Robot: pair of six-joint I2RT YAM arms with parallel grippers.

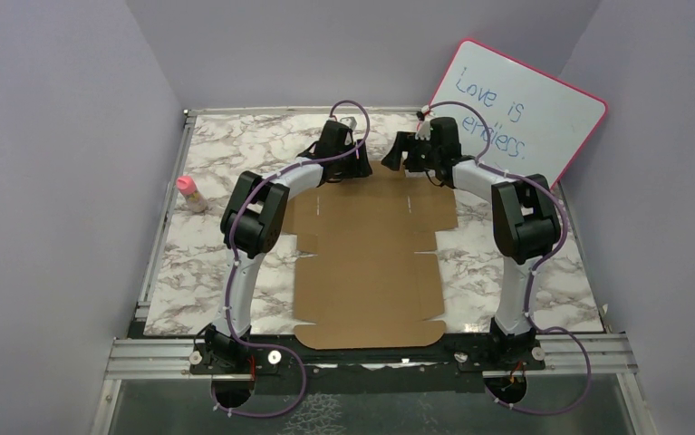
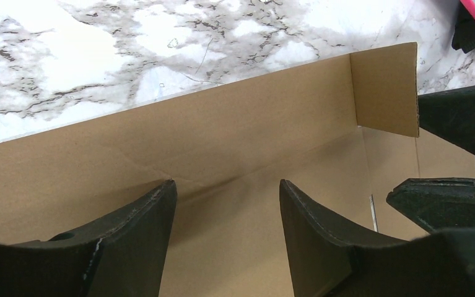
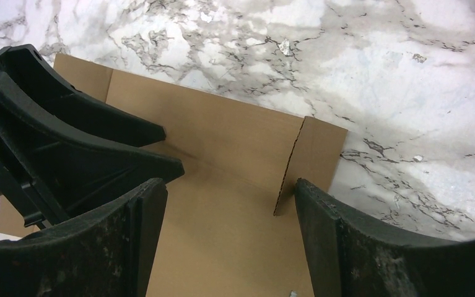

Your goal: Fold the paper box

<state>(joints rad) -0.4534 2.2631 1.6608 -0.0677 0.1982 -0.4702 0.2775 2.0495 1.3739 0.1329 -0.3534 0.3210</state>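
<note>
The paper box (image 1: 366,263) is a brown die-cut cardboard sheet lying mostly flat on the marble table between my arms. Its far flap (image 2: 222,124) stands tilted up from the crease, with a small end tab (image 2: 384,86) bent inward; the other end tab (image 3: 312,154) shows in the right wrist view. My left gripper (image 1: 342,149) (image 2: 225,182) is open over the sheet, fingertips at the crease. My right gripper (image 1: 413,149) (image 3: 228,182) is open beside it at the same far edge, nothing between its fingers. The two grippers sit close together.
A pink-framed whiteboard (image 1: 525,109) leans at the back right, just behind my right gripper. A small pink-capped bottle (image 1: 189,193) stands at the left edge. Grey walls close in on three sides; a metal rail (image 1: 144,358) runs along the near edge.
</note>
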